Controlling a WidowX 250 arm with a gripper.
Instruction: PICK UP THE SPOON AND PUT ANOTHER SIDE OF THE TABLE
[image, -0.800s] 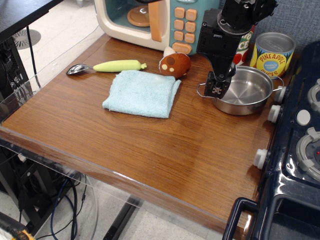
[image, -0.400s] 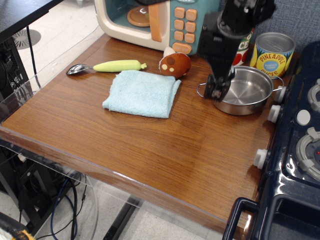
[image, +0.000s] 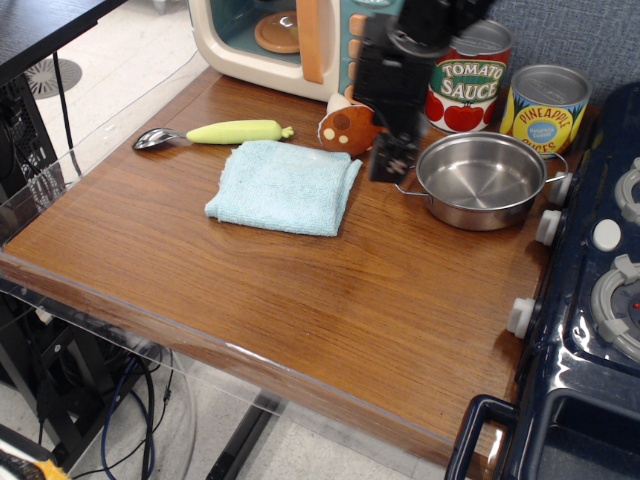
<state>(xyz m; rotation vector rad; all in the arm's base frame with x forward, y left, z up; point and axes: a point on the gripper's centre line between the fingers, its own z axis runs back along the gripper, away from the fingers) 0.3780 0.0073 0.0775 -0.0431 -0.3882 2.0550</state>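
The spoon (image: 215, 133) lies flat at the back left of the brown wood-grain table (image: 300, 290), metal bowl to the left, yellow-green handle pointing right. My black gripper (image: 391, 158) hangs above the table between the brown toy mushroom (image: 347, 128) and the steel pot (image: 487, 180), well to the right of the spoon. It is blurred by motion; its jaws look close together and hold nothing that I can see.
A folded light blue cloth (image: 285, 186) lies just in front of the spoon. A toy microwave (image: 300, 40) stands at the back. A tomato sauce can (image: 468, 82) and a pineapple can (image: 546, 108) stand behind the pot. A dark blue toy stove (image: 590, 300) fills the right side.
My gripper has moved left from the pot's left rim toward the mushroom, uncovering the tomato sauce can. The spoon and cloth have not moved.
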